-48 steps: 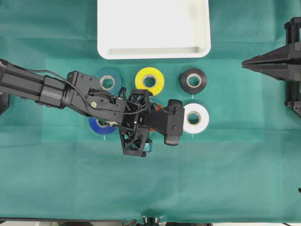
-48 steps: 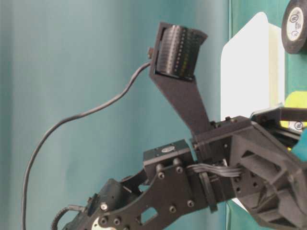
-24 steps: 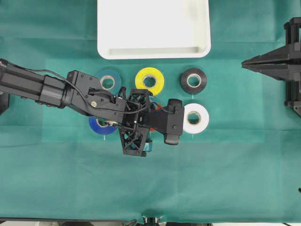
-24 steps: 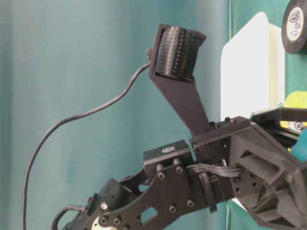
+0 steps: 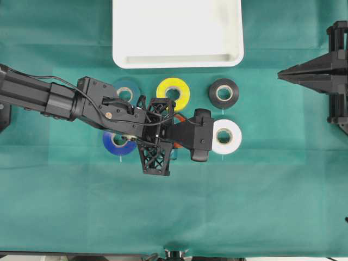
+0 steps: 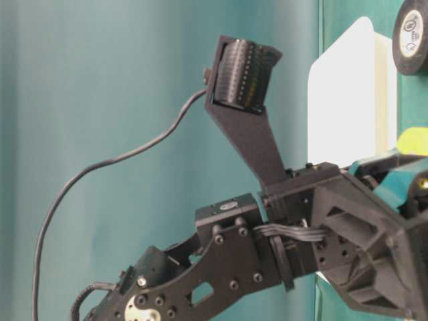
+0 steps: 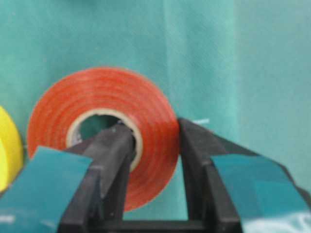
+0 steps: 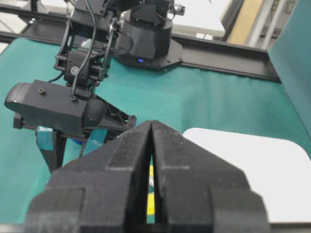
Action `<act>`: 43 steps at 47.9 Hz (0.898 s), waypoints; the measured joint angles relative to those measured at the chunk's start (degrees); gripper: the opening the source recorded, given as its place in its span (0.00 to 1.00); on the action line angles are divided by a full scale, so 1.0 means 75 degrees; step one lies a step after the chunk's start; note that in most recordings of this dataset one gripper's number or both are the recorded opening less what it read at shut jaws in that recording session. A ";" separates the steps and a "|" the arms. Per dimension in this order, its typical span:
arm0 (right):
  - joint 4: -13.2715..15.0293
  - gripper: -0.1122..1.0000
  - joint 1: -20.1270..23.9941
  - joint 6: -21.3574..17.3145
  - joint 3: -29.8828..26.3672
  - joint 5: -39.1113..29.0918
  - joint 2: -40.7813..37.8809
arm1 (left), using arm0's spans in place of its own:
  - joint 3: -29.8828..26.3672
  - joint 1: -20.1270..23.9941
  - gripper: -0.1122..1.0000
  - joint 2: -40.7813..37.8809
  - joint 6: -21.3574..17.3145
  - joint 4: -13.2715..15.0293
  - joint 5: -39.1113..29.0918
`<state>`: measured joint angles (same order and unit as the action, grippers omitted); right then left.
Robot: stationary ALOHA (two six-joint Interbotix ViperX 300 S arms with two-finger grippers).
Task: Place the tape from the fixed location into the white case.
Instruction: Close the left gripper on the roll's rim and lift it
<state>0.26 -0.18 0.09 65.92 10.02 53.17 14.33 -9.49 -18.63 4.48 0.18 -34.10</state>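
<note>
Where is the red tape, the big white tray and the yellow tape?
red tape [image 7: 150,121], left wrist view, on its red side face.
white tray [image 5: 176,60], overhead view, on its near rim.
yellow tape [image 5: 163,91], overhead view, on its yellow ring.

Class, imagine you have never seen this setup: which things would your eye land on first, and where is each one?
The orange-red tape roll fills the left wrist view, with one finger of the left gripper through its core and the other outside its wall. From overhead, the big white case sits at the top edge, above coloured rolls such as the yellow roll. The right gripper waits shut at the right edge.
</note>
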 measured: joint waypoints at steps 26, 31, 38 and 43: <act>0.0000 0.10 0.0000 0.0000 0.0000 0.0000 -0.0012 | -0.0012 -0.0012 0.32 0.0000 -0.0023 -0.0012 -0.0047; 0.0000 0.10 0.0000 0.0000 0.0012 0.0000 0.0000 | -0.0012 -0.0023 0.32 0.0000 -0.0023 -0.0012 -0.0047; 0.0000 0.10 0.0000 0.0000 0.0000 0.0000 -0.0012 | -0.0012 -0.0023 0.32 0.0000 -0.0023 -0.0012 -0.0047; 0.0000 0.10 0.0000 0.0000 0.0000 0.0000 -0.0012 | -0.0012 -0.0023 0.32 -0.0012 -0.0023 -0.0012 -0.0059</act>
<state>0.26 -0.18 0.09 65.92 10.02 53.09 14.24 -9.67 -18.72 4.31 0.09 -34.54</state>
